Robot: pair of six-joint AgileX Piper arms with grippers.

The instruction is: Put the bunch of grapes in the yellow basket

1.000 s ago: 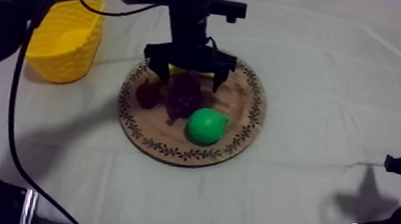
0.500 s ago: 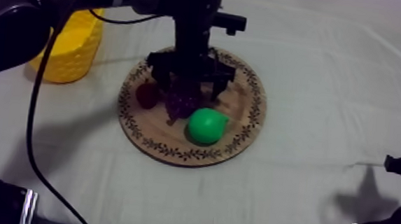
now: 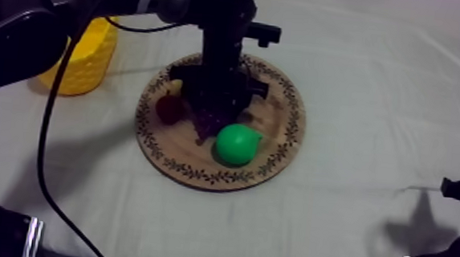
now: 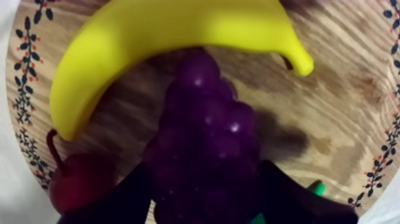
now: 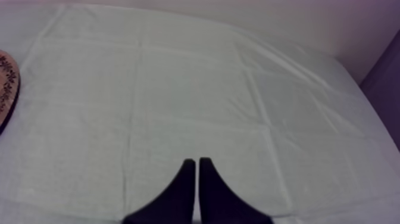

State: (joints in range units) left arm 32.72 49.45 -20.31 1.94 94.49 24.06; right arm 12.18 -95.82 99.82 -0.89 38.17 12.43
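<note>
The dark purple bunch of grapes [image 3: 206,125] [image 4: 208,143] lies on the round wooden board [image 3: 281,135] [image 4: 339,119], between a banana [image 4: 166,36], a small red fruit [image 3: 169,110] [image 4: 80,184] and a green pear [image 3: 236,144]. My left gripper [image 3: 213,104] [image 4: 208,184] is down over the board, its black fingers [image 4: 134,193] on both sides of the grapes, still closing on them. The bunch still rests on the wood. The yellow basket [image 3: 87,56] stands at the table's back left, partly behind my left arm. My right gripper [image 5: 196,162] hangs shut over bare cloth.
The banana curves along the far side of the grapes and its end [image 3: 174,87] peeks out beside the gripper. The pear sits close to the grapes at the front. The board's edge [image 5: 5,89] lies far from my right gripper. Open cloth stretches to the right.
My left gripper has come down onto the grapes, and its fingers, spread wide a second ago, have drawn in toward the bunch. The right arm has not moved.
</note>
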